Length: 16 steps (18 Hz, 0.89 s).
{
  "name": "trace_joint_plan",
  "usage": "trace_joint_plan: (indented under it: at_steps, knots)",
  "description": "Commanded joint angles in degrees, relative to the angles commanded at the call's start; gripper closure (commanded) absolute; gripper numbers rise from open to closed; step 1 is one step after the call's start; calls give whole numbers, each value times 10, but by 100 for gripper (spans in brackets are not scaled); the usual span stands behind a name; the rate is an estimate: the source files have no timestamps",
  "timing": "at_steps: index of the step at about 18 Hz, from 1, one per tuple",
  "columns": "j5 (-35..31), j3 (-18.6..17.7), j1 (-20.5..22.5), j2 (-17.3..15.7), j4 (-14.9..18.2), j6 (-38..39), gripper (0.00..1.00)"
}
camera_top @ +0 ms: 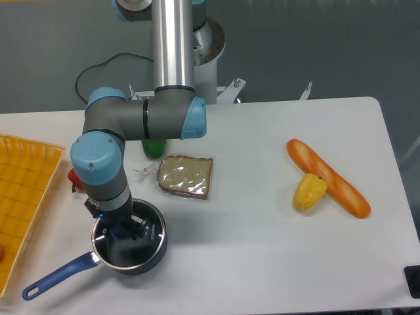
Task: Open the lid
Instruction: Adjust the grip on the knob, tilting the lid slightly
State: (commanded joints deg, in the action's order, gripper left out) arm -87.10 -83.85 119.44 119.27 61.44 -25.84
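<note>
On the saucepan (141,257), clear glass lid (125,249), thin metal rim. Blue knob under gripper (126,231). Grip unclear.

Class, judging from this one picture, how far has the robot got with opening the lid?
Done: the arm has reached the saucepan and the pincer sits low over the lid, at its blue knob. In hand: securing the knob; whether the fingers are closed on it cannot be told. Left: lifting the lid, which lies flat on the pan, and setting it aside.
</note>
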Motion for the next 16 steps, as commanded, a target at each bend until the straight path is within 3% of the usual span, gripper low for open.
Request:
trace_joint_plan:
  at_steps: [4, 13, 14, 16]
  knots:
    - [0, 0, 0, 0, 0, -1, 36]
    - [0, 2, 0, -1, 0, 0, 48]
    - [0, 3, 0, -1, 0, 1, 57]
    - [0, 3, 0, -2, 0, 1, 64]
